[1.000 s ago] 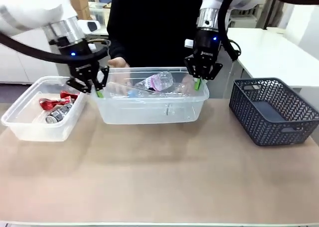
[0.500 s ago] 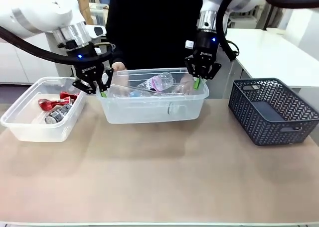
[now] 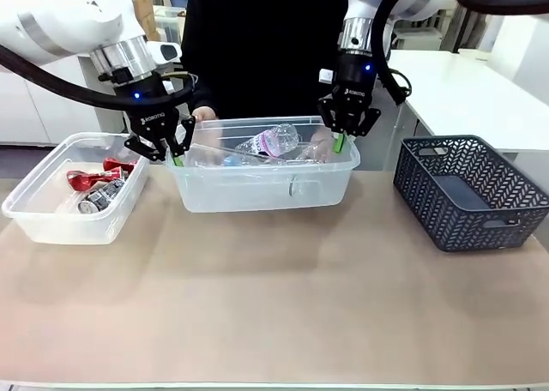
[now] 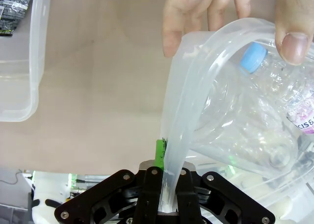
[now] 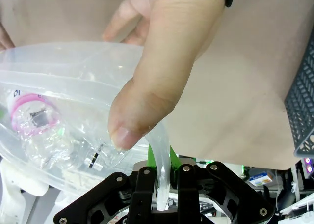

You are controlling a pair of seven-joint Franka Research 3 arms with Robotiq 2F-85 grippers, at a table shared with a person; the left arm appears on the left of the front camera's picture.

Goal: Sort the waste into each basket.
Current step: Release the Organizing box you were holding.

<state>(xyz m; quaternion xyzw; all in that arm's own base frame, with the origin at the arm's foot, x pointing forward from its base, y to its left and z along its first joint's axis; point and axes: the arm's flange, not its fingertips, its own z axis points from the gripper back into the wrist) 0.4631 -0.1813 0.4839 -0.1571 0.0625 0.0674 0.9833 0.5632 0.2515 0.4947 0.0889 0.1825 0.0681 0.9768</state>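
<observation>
So we've got both grippers clamped tight on the middle tub (image 3: 257,189). The left gripper (image 3: 174,157) pinches its rim at one end, the right gripper (image 3: 340,142) at the other, green pads squeezing the thin clear plastic. The tub's soft, rounded and see-through, with crinkly clear bottles (image 3: 270,141) inside, right between the two grips. A person's hands (image 5: 157,71) hold the far rim too. Cans (image 3: 94,188), red and silver we think, sit in the other tub (image 3: 51,219) at left.
</observation>
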